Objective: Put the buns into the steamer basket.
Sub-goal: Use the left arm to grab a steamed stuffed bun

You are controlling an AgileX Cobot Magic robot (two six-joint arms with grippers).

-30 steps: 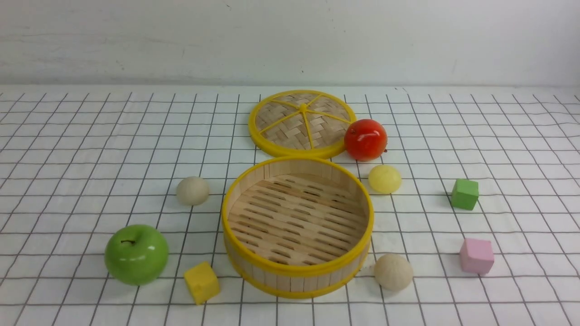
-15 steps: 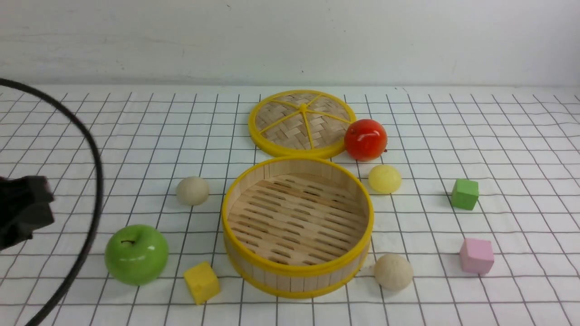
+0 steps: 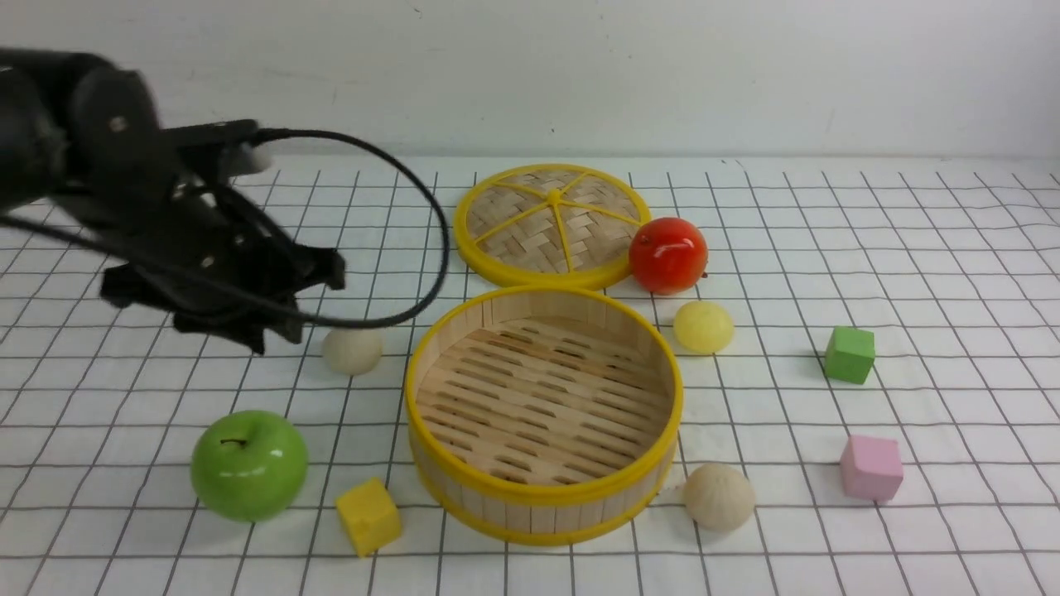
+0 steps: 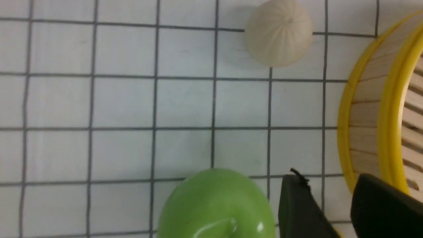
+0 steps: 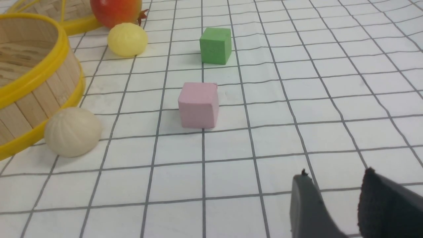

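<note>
The counter [image 3: 795, 546] carries a smooth white covering ruled with a dark grid. At its centre stands the steamer basket [image 3: 542, 505], round and deep, with pale wooden strip walls, yellow rims and a slatted, slotted floor. Beyond it lies the woven lid [image 3: 517, 244], flat and round, with yellow spokes; a glossy red pomegranate [image 3: 667, 256] sits at its right edge.

Three matte, dome-shaped buns are outside the basket. The left cream bun [image 3: 353, 349], finely pleated, lies left of it; the pale yellow bun [image 3: 703, 327] is at its far right, near the pomegranate; the right cream bun [image 3: 720, 497] is just beside its near-right wall. A shiny green apple [image 3: 249, 466] and a flat-faced yellow cube [image 3: 369, 516] occupy the near left. A green cube [image 3: 850, 354] and a pink cube [image 3: 872, 468] are to the right, the green one farther away.

Left gripper [image 4: 329, 180]: dark, released, fingers parted, raised over the left side of the counter. In the front view the left cream bun appears just right of its fingertips — the left wrist view shows the two clearly apart. A black cable [image 3: 444, 240] loops in front of the arm.

Right gripper [image 5: 333, 175]: released, fingers parted — the pink cube and right cream bun lie apart from it.
</note>
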